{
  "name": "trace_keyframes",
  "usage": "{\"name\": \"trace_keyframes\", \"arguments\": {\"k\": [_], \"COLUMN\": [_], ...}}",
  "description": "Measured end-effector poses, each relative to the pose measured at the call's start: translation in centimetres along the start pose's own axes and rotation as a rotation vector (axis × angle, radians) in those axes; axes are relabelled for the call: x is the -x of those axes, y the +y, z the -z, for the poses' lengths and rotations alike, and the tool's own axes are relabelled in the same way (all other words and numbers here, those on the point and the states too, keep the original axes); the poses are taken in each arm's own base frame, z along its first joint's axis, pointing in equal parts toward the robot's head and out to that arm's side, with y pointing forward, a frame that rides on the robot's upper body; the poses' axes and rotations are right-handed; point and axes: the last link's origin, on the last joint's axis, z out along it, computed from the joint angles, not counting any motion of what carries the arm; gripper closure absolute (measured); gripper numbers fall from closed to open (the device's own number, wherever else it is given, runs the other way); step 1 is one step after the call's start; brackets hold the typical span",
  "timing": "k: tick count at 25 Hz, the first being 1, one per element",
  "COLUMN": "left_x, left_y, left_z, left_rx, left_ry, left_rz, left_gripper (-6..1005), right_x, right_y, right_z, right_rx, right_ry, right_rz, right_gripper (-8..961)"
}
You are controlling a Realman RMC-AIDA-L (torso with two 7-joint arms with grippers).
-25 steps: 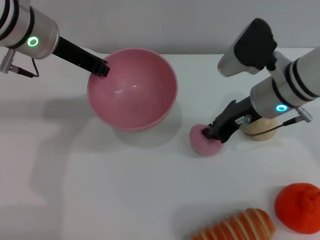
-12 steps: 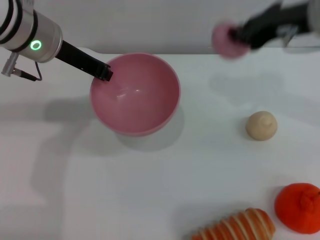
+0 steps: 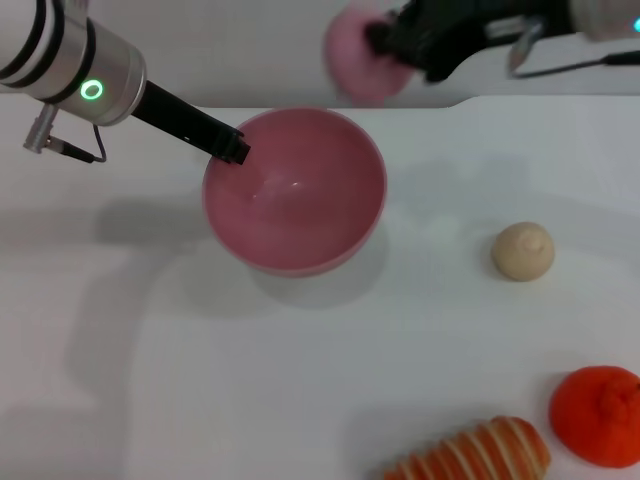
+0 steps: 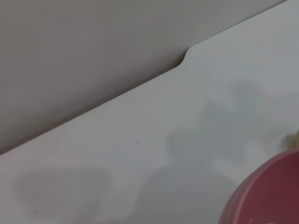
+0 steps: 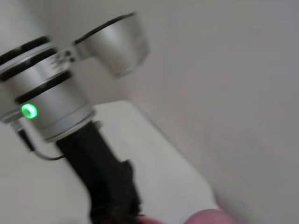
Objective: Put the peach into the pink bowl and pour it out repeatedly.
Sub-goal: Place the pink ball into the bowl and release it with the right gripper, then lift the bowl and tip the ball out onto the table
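We see the right gripper [image 3: 385, 45] clamped on the small matte dusty-pink round peach [image 3: 352, 52], held in the air beyond the far rim of the round, deep, glossy pink plastic bowl [image 3: 296, 192]; the left gripper [image 3: 236, 152] grips that bowl's left rim; a beige round ball [image 3: 523, 251] lies well apart on the white table [image 3: 150, 350].

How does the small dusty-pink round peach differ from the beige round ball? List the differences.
The small dusty-pink round peach is up in the air in the right gripper; the beige round ball rests untouched on the white table. The peach is pink, the ball pale beige. The peach is above the far rim of the pink bowl; the ball lies well to its right. Both are small and round.
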Motion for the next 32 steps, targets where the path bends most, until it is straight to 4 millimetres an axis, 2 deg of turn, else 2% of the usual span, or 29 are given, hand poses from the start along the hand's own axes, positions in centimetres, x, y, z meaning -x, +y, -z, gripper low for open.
{"name": "trace_keyframes", "arguments": {"k": [2, 8, 12, 20, 23, 26, 29, 32], "left_x": [0.1, 0.4, 0.6, 0.8, 0.8, 0.6, 0.3, -0.2], "left_y": [-0.1, -0.1, -0.1, -0.3, -0.3, -0.2, -0.2, 0.1], "left_z": [0.0, -0.3, -0.5, -0.7, -0.7, -0.9, -1.1, -1.5], "left_rx": [-0.001, 0.007, 0.013, 0.015, 0.013, 0.007, -0.007, -0.016], "left_ry": [0.000, -0.008, -0.012, -0.018, -0.014, -0.007, 0.010, 0.053], "left_rz": [0.003, 0.011, 0.013, 0.018, 0.017, 0.007, -0.010, -0.032], "left_gripper": [952, 952, 952, 953, 952, 952, 952, 952], "right_x": [-0.1, -0.1, -0.1, -0.4, -0.7, -1.7, -3.9, -7.4], "right_y": [0.9, 1.6, 1.7, 1.2, 0.4, -1.1, -2.6, -4.1], "right_z": [-1.7, -3.3, -3.5, -3.1, -2.4, -0.8, 1.4, 4.0], "right_rx": [0.048, 0.087, 0.082, 0.068, 0.040, -0.009, -0.027, -0.071], "right_ry": [0.030, 0.054, 0.034, 0.006, -0.027, -0.122, -0.284, -0.498], "right_rz": [0.016, 0.057, 0.059, 0.033, -0.005, -0.078, -0.152, -0.201], "right_gripper": [897, 850, 818, 655, 594, 549, 519, 520]}}
